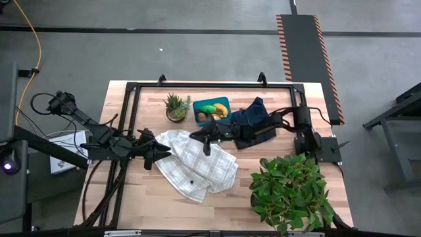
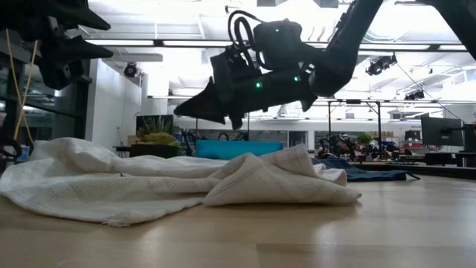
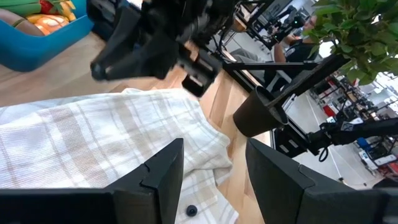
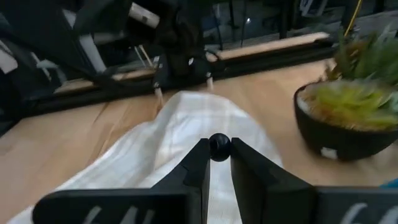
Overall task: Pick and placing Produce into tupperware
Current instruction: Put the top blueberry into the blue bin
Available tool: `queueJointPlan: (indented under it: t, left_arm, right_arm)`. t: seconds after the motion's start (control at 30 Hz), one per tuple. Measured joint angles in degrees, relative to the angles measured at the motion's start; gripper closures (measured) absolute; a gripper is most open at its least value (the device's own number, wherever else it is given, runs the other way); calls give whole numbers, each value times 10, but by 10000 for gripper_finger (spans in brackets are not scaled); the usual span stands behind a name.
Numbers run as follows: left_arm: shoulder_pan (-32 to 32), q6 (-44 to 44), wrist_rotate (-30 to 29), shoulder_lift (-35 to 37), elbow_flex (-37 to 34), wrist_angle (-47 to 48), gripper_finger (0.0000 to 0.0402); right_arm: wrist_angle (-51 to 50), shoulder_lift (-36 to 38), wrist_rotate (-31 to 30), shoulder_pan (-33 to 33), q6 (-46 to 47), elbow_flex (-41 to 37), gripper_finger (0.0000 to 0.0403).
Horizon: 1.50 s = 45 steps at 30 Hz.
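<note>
Low view, nearest: a rumpled white cloth (image 2: pixel 186 182), woven with a faint check, heaped in soft folds on the pale plank surface (image 2: pixel 357 234). One small dark berry (image 1: pixel 191 182) lies on the cloth.

Right pincer (image 4: pixel 219 155) hangs above the cloth, its fingers pinched on a small round dark berry (image 4: pixel 219 147).

Left pincer (image 3: pixel 214 177) sits at the cloth's left edge, fingers parted, empty.

Farther back: teal tupperware (image 1: pixel 212 110), rounded corners, holding yellow banana, green, orange and brown produce (image 1: pixel 214 110). A spiky potted plant (image 1: pixel 175 106) stands just beside it.
</note>
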<state>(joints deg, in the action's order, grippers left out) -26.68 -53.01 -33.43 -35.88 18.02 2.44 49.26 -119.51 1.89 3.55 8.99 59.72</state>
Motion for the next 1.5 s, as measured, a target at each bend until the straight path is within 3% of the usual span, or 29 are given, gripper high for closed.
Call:
queueJointPlan:
  t: [0.43,0.97,1.5]
  left_arm:
    - [0,0,0,0,0,7,238]
    - [0,0,0,0,0,7,238]
    - [0,0,-2,0,0,8,238]
  right_arm:
    - [-46,51,-15,53,0,0,364]
    - [-216,118,-81,113,0,0,364]
    - [-370,204,-78,157,3,0,364]
